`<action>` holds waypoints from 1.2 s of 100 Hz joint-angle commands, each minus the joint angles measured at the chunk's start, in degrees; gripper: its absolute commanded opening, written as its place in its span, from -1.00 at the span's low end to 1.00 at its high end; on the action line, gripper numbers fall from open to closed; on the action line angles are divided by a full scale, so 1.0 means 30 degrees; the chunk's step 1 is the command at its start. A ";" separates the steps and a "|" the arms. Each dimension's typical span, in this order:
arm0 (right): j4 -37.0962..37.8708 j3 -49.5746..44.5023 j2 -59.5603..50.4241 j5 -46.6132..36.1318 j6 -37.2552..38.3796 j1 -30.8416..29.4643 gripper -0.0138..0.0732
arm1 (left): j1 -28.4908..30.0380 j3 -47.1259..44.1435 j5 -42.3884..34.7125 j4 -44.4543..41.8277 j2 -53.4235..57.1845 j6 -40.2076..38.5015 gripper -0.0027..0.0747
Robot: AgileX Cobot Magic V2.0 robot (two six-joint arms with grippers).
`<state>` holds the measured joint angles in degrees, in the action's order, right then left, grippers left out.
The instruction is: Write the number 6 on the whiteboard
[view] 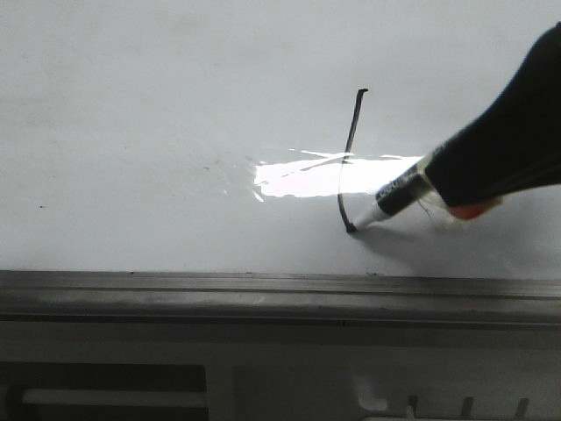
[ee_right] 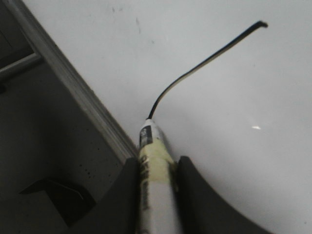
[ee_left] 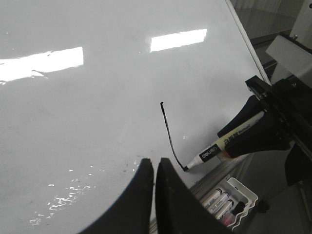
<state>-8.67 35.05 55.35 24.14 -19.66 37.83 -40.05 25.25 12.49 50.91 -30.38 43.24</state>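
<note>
Number 6 [view: 349, 158] only half there: curved stem on whiteboard [view: 131, 132], no loop yet. Marker [view: 392, 195] light, stiff, slick plastic; tip touching board at stem's bottom. Pinched mid-barrel in right gripper [ee_right: 155, 168], probably best spot for control. Left gripper [ee_left: 155, 168] pressed together, holding nothing, well back from stroke. Glossy board, so tip likely skids easy.

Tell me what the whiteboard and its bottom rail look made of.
The whiteboard looks like a glossy white coated panel: it mirrors a bright rectangular glare. Whether that coating is melamine or enamel cannot be told. The edge rail looks like matte grey metal, probably aluminium, with long straight ridges like an extrusion.
</note>
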 commanded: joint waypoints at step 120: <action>0.0124 0.1375 0.0782 -0.1938 0.0535 -0.1386 -0.80 | 0.0044 0.0534 -0.0713 0.0369 -0.0181 -0.0204 -0.98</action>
<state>-9.65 37.83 57.05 21.45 -18.18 34.08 -40.05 25.25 12.49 50.91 -30.38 43.24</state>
